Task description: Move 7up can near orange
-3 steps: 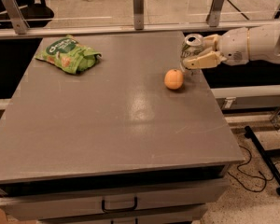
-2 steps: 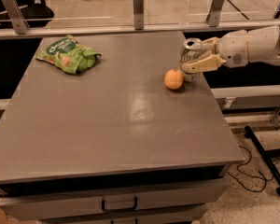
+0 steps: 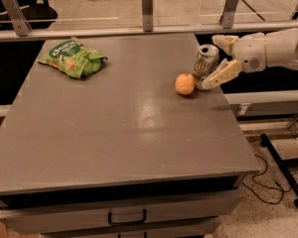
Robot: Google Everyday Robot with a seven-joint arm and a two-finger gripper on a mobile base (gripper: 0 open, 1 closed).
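Note:
The 7up can (image 3: 204, 65), silver with a green label, stands slightly tilted on the grey table (image 3: 124, 133) near its right edge. The orange (image 3: 185, 84) lies just to the can's front left, almost touching it. My gripper (image 3: 212, 62) reaches in from the right with its fingers spread around the can. The near finger (image 3: 222, 74) lies against the can's lower right side. The far finger (image 3: 224, 40) stands a little apart from the can's top.
A flat green snack bag (image 3: 72, 58) lies at the table's far left. A rail with metal posts (image 3: 147, 4) runs behind the table. The table's right edge is right under the gripper. A drawer handle (image 3: 126, 217) shows at the front.
The can has come down and forward, closer to the orange. The fingers, which were closed on the can, have spread apart.

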